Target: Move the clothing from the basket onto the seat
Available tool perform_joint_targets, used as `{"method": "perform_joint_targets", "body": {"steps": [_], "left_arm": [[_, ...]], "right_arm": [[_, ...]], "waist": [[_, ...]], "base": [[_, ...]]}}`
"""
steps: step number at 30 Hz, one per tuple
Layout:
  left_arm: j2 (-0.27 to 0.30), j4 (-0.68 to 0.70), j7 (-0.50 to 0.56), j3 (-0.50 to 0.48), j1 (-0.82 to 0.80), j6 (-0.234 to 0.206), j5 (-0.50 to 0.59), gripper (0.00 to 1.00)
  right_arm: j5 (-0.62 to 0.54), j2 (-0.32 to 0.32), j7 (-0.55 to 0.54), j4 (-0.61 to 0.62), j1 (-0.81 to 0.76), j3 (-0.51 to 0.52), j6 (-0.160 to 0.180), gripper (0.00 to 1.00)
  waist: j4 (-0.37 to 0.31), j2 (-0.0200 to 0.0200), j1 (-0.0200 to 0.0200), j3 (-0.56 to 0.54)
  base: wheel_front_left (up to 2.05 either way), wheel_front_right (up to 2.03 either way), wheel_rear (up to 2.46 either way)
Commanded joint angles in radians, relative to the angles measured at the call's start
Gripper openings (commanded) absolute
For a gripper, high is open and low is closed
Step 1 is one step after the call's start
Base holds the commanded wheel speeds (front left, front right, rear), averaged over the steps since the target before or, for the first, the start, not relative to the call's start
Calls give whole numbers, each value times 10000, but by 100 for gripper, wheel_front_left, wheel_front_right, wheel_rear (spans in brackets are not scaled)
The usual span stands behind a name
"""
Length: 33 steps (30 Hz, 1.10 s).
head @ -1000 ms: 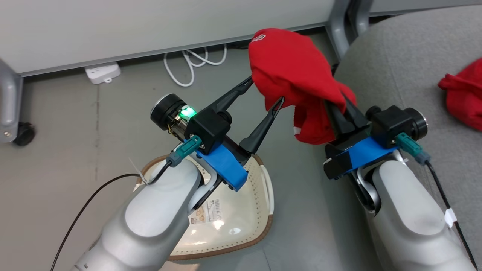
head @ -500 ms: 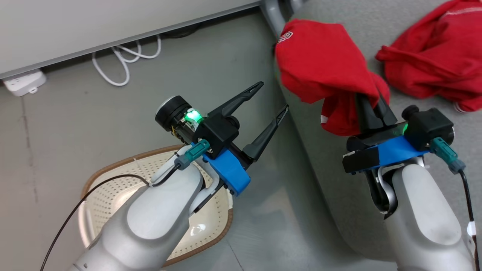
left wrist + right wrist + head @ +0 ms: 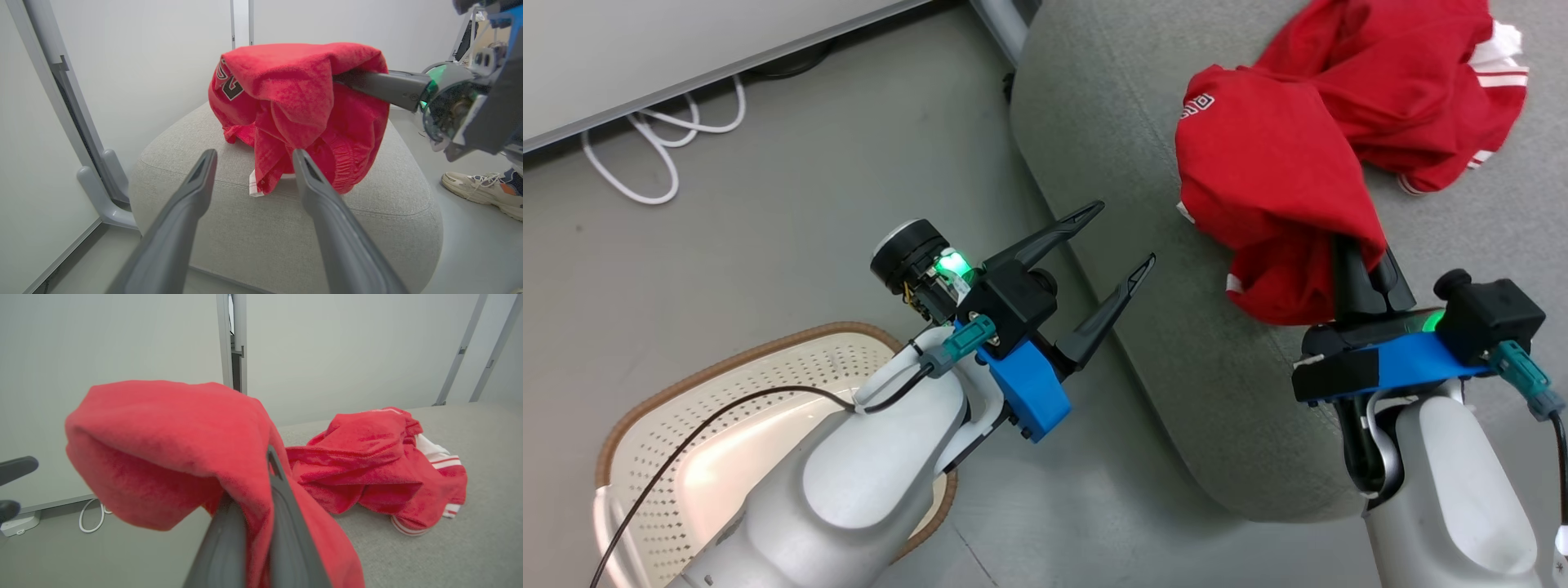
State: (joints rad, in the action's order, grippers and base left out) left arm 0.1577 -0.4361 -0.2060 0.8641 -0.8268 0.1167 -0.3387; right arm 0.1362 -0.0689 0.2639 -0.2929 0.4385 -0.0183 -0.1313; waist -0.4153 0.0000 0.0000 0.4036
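The right gripper (image 3: 1365, 269) has its two long dark fingers pressed together on a bright red soft fabric garment with small white lettering (image 3: 1274, 188), which drapes over the fingertips and hangs in a bunched fold above the left part of the large grey fabric-upholstered seat cushion (image 3: 1111, 163). Whether the hem touches the cushion cannot be told from these views. A second bright red garment with white striped trim (image 3: 1413, 90) lies crumpled on the seat farther away and to the right, just beside the held one. The left gripper (image 3: 1125, 233) hovers at the seat's left edge with its fingers spread wide and nothing between them, pointing toward the hanging garment. The oval cream-white perforated plastic basket with a brown woven-look rim (image 3: 768, 349) stands on the grey floor (image 3: 768, 204) at near left, well apart from the seat and partly covered by the left forearm. A white looped cable (image 3: 645, 167) lies on the floor at far left. In the left wrist view a pale sneaker (image 3: 478, 192) rests on the floor right of the seat.
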Motion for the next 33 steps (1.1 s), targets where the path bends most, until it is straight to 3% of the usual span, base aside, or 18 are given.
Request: {"method": "perform_joint_targets", "body": {"steps": [1, 10, 22, 28, 33], "left_arm": [[90, 36, 24, 13, 34, 7, -18, 100], [149, 76, 126, 209, -11, 8, -89, 100], [228, 162, 57, 230, -95, -110, -164, 100], [402, 348, 184, 237, -299, -182, -67, 100], [544, 585, 404, 263, -570, -208, 23, 100]], "right_arm": [[52, 69, 7, 58, -168, 67, 9, 0], [123, 179, 7, 116, -531, 306, 9, 0], [-2, 167, 7, 430, 56, 414, 9, 0], [186, -318, 7, 1087, 1141, 691, 11, 0], [226, -1097, 8, 1538, 2474, 1445, 9, 0]], "waist": [[-206, 0, 0, 67], [-624, 0, 0, 173], [-561, 0, 0, 259], [-507, 0, 0, 774], [-382, 0, 0, 1450]], "base": [[0, 0, 0], [0, 0, 0], [0, 0, 0], [0, 0, 0], [0, 0, 0]]}}
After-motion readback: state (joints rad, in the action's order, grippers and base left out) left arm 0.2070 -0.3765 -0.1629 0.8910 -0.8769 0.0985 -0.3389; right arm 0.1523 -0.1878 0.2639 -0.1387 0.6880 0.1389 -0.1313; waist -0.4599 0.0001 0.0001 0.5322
